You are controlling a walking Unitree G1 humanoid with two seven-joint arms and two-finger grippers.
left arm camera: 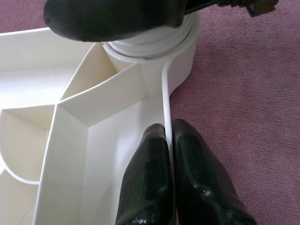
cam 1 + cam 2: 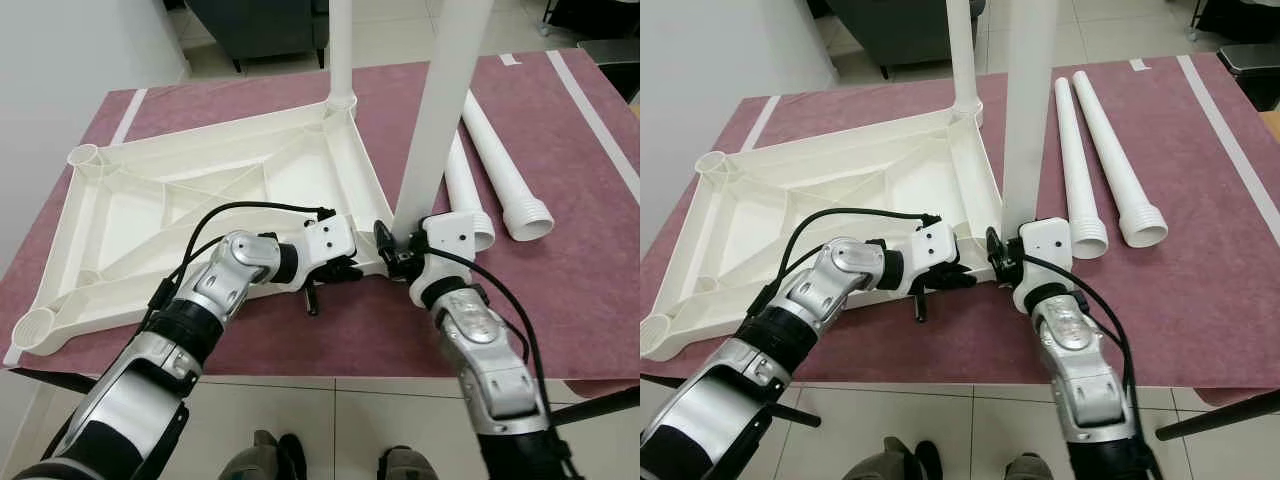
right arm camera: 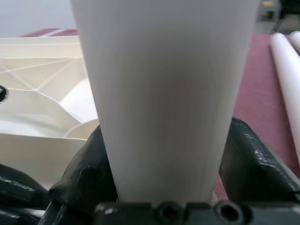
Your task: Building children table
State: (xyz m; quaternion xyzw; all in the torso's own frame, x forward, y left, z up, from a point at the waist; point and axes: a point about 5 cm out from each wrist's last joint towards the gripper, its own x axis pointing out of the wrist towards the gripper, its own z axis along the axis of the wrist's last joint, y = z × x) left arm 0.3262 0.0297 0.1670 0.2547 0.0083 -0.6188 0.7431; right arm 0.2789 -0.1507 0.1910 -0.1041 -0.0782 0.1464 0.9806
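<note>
An upturned white plastic tabletop (image 2: 130,215) lies on a maroon mat. One white leg (image 2: 340,50) stands upright in its far right corner socket. A second leg (image 2: 440,110) stands at the near right corner, and my right gripper (image 2: 400,250) is shut on its base; in the right wrist view the leg (image 3: 164,93) sits between both fingers (image 3: 253,159). My left gripper (image 2: 345,268) is shut on the tabletop's thin rim (image 1: 166,93) just beside that corner socket. Two loose legs (image 2: 505,170) lie side by side on the mat to the right.
Two sockets on the tabletop's left side, far (image 2: 85,155) and near (image 2: 35,330), hold nothing. A dark armchair (image 2: 260,25) stands behind the table, a white wall to the left. The table's front edge is close to my body, with tiled floor (image 2: 340,420) below.
</note>
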